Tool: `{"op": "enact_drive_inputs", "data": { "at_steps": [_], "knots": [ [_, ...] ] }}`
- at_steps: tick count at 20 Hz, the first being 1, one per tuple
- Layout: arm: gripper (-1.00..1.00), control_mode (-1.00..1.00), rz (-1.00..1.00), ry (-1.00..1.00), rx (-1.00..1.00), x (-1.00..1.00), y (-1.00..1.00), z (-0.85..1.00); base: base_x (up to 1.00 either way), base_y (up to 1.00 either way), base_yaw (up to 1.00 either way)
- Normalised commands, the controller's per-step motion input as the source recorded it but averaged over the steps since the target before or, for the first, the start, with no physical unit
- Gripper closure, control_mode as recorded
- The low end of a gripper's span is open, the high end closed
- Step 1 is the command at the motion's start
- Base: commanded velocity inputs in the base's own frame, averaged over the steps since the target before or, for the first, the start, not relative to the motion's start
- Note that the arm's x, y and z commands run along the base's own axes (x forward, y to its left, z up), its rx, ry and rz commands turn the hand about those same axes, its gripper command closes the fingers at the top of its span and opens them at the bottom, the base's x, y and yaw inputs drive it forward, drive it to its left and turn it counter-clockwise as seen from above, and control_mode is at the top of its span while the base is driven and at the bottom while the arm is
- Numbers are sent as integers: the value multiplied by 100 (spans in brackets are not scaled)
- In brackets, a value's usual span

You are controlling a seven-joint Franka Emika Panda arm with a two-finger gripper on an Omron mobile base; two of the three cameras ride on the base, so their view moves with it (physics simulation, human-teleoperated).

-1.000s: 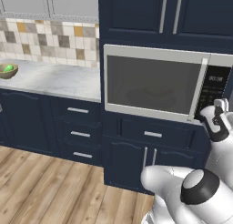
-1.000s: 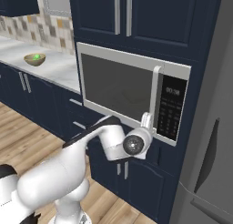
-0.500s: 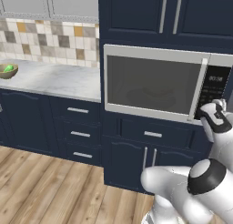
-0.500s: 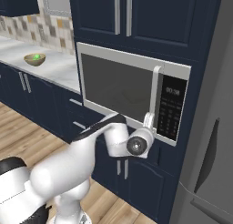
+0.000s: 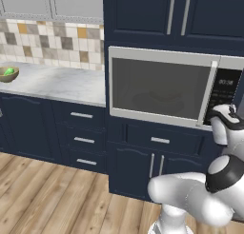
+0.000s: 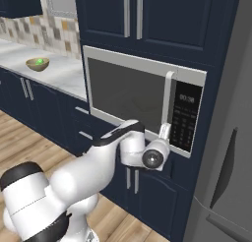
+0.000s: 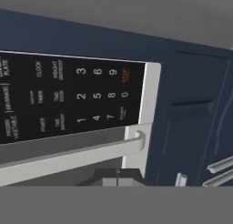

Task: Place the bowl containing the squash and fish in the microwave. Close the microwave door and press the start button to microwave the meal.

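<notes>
The microwave (image 5: 162, 55) is built into dark blue cabinets, and its door (image 5: 157, 88) is closed. Behind the dark glass a faint round shape (image 6: 142, 105) shows; the bowl, squash and fish cannot be made out. My gripper (image 5: 220, 115) is shut and holds nothing. It hovers at the microwave's lower right corner, just below the bar handle (image 6: 168, 98) and the black keypad (image 6: 185, 119). In the hand view the closed fingertips (image 7: 117, 175) sit under the handle (image 7: 68, 155), with the keypad (image 7: 68, 95) beyond.
A similar bowl (image 5: 8, 73) holding a bright green item stands on the marble counter (image 5: 62, 83) at far left. Drawers (image 5: 81, 128) and cabinet doors (image 5: 138, 166) lie below. A grey fridge (image 6: 226, 152) flanks the microwave on the right.
The hand has edged slightly up and toward the microwave's lower right corner, and the elbow has shifted. The door stays closed and the gripper stays shut.
</notes>
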Motion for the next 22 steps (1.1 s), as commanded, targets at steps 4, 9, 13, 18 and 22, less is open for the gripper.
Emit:
{"op": "enact_drive_inputs", "data": {
  "at_steps": [4, 9, 13, 18, 22],
  "knots": [
    [100, -100, 0, -2, 0, 20, -14, -22, 0, 0, 0],
    [100, -100, 0, -1, 0, 29, -5, -19, 0, 0, 0],
    [100, -100, 0, 0, 0, 36, 0, -16, 0, 0, 0],
    [100, -100, 0, 0, 0, 28, -1, -22, 0, 0, 0],
    [100, -100, 0, -1, 0, 24, -4, -27, 0, 0, 0]
  ]
}}
